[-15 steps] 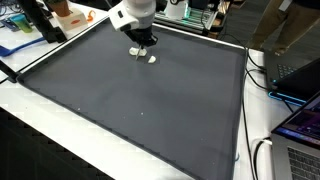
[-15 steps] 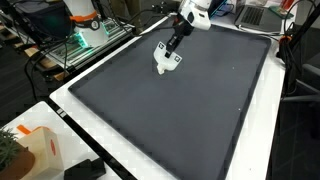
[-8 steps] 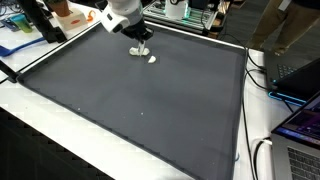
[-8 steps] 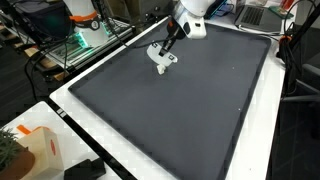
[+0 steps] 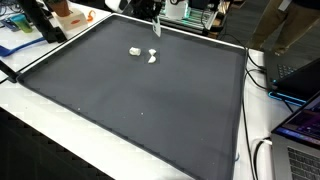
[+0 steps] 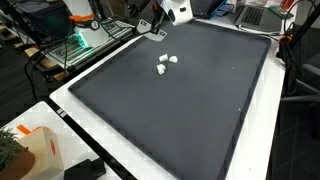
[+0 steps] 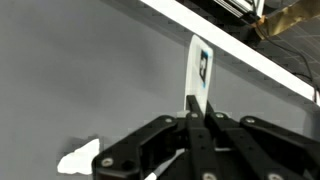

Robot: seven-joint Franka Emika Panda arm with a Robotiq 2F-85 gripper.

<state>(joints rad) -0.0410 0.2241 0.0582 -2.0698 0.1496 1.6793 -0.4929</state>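
Up by the far edge of the dark mat (image 5: pixel 150 110) — your end effector (image 7: pixel 197 108) pinches a thin white card (image 7: pixel 200 65).
Card's clear of the mat — three white pieces (image 5: pixel 134 50) lie on it, ungripped.

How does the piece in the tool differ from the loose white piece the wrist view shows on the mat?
The held piece stands upright, pinched in the shut tool; the loose piece lies on the mat. The held piece is a broad card with dark marks; the loose piece looks irregular and plain. Both are white.
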